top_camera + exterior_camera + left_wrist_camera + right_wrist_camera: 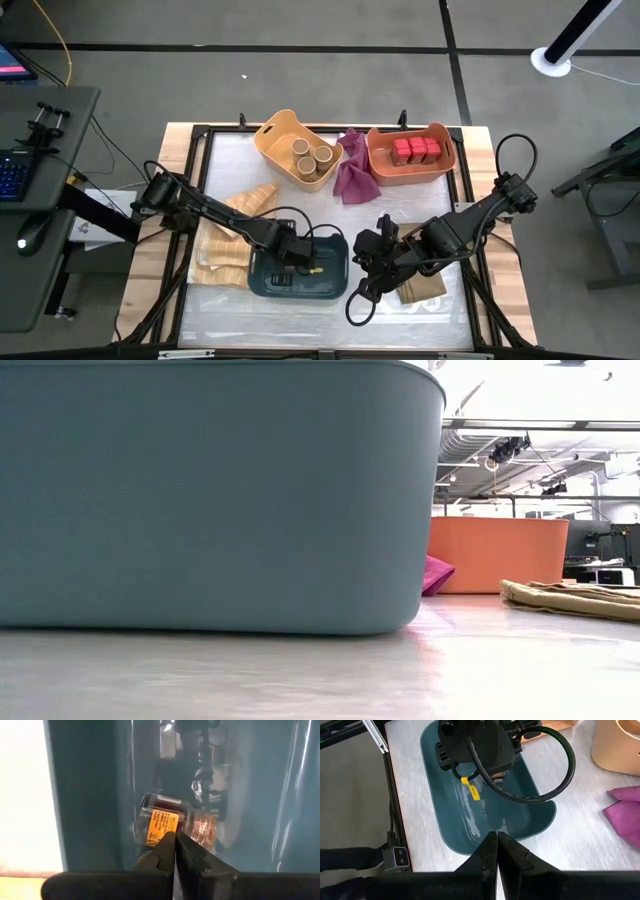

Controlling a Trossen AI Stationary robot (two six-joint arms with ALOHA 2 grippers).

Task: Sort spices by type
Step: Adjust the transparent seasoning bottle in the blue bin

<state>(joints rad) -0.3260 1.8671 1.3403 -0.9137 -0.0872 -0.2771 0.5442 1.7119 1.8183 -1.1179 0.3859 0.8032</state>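
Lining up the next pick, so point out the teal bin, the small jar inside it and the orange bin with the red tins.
teal bin (262,283): high view, bare floor near its left wall.
small jar (162,822): left wrist view, orange label.
orange bin (382,168): high view, left rim.

Looks like a robotics lab or workshop: bare concrete floor (300,60) marked with dark tape, a keyboard (12,172) and mouse (30,232) on a side desk left of the left claw (310,262), exposed ceiling pipes (530,425) overhead.
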